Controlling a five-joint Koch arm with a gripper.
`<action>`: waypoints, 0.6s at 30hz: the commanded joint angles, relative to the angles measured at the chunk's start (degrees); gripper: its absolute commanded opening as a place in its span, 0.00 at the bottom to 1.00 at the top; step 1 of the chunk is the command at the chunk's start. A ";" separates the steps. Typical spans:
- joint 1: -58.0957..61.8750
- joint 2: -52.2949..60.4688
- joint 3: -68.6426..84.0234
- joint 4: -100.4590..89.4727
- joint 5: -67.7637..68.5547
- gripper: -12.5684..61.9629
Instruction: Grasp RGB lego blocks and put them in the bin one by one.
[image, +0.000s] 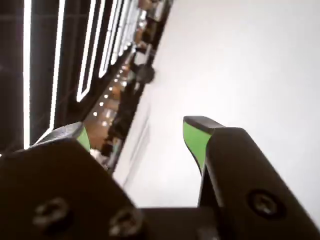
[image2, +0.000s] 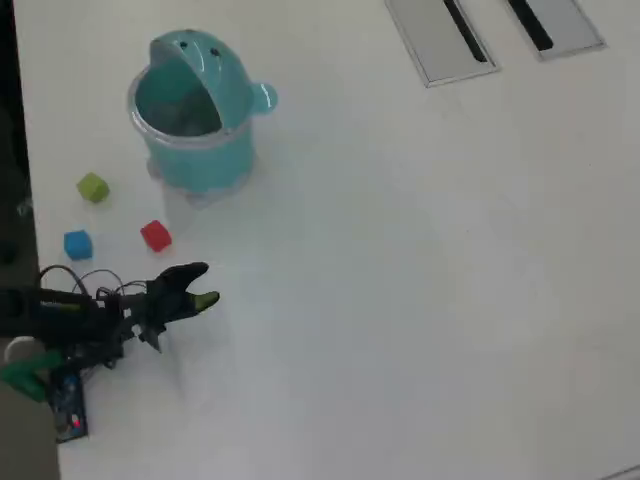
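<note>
Red, blue and yellow-green, the three lego blocks lie on the white tabletop (image2: 420, 300) at the left of the overhead view: red block (image2: 155, 235), blue block (image2: 77, 244), yellow-green block (image2: 93, 187). Just above them stands the teal bin (image2: 200, 150). Below the red block, the gripper (image2: 198, 285) hangs empty, jaws apart, green tips showing.

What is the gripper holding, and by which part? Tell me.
Nothing. The gripper is open with empty space between its green-tipped fingers; the red block, blue block and green block lie on the table.
</note>
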 joint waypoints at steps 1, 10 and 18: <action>-0.09 3.96 4.04 -7.56 -2.64 0.62; -4.13 3.96 4.04 -16.96 -12.30 0.60; -10.55 4.13 0.53 -22.32 -20.04 0.60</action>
